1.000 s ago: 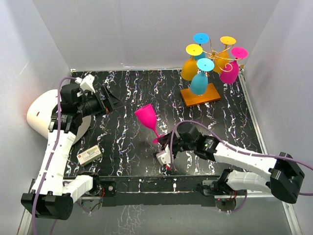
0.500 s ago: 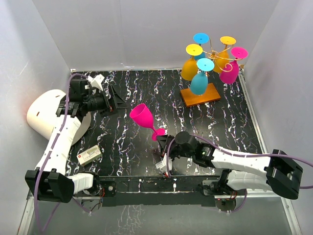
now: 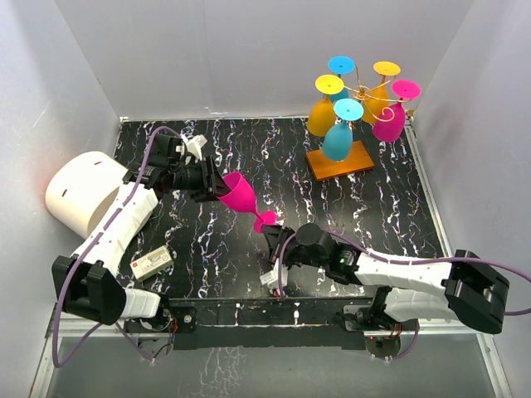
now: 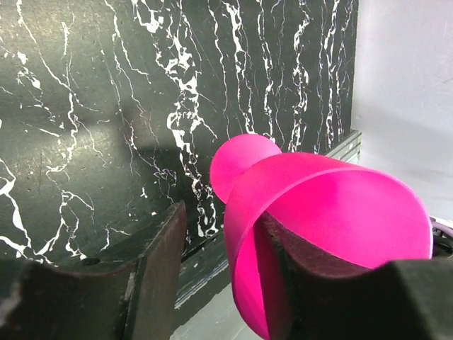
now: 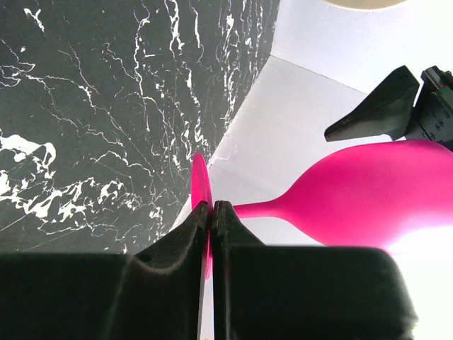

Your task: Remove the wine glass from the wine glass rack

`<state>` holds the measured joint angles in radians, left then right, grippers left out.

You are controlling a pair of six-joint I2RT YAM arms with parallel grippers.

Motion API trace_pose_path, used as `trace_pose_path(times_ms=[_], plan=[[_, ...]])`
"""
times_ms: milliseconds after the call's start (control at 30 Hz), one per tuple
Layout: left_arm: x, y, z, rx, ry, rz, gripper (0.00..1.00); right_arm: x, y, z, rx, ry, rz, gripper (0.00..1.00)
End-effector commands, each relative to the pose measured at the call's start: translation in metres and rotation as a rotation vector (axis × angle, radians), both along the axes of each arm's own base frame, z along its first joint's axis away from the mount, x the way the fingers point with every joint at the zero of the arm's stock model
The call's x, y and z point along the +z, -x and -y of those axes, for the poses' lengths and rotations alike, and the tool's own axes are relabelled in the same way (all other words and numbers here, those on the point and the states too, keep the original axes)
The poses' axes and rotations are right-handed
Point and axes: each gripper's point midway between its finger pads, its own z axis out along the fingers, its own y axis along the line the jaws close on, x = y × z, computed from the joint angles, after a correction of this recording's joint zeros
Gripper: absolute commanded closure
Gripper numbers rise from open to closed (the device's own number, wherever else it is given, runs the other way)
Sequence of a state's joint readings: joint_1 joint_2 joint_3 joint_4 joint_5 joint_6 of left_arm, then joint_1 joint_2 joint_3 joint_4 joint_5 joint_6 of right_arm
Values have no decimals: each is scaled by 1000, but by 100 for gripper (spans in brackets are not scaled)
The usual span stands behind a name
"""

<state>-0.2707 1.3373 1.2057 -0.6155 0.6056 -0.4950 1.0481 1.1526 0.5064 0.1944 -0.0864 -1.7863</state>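
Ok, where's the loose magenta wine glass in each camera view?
Top external: magenta plastic wine glass, left of centre, tilted.
Left wrist: lower right, bowl filling the corner.
Right wrist: right side, stem pointing left.
Shared landmark: black white-veined marble tabletop.

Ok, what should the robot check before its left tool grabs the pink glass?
1. Right tool shut on the foot of the glass: ok.
2. Left tool open: ok.
3. Bowl wall between the left tool's fingers: ok, one finger looks to be inside the bowl.
4. Glass well away from the rack: ok.
5. Right tool's hold firm enough: cannot tell.
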Motion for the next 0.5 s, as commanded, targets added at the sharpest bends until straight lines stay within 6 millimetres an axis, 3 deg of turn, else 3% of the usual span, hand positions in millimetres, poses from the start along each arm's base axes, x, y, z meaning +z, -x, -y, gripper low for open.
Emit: trace_pose_path(times_ms=[0, 167, 367, 400, 433, 467], plan=[[13, 2, 0, 7, -3, 15, 64, 36, -6, -8, -21, -144, 80, 95], [18, 2, -3, 24, -31, 11, 90, 28, -8, -7, -44, -170, 36, 85], [31, -8, -18, 84, -126, 41, 100, 30, 12, -13, -7, -298, -168, 60], [34, -12, -23, 97, -158, 49, 100, 29, 15, -13, -11, -318, -215, 46], [32, -19, -31, 123, -213, 53, 100, 28, 16, -13, -17, -330, -254, 9], [31, -25, -36, 139, -254, 52, 100, 29, 17, -13, -26, -345, -285, 2]])
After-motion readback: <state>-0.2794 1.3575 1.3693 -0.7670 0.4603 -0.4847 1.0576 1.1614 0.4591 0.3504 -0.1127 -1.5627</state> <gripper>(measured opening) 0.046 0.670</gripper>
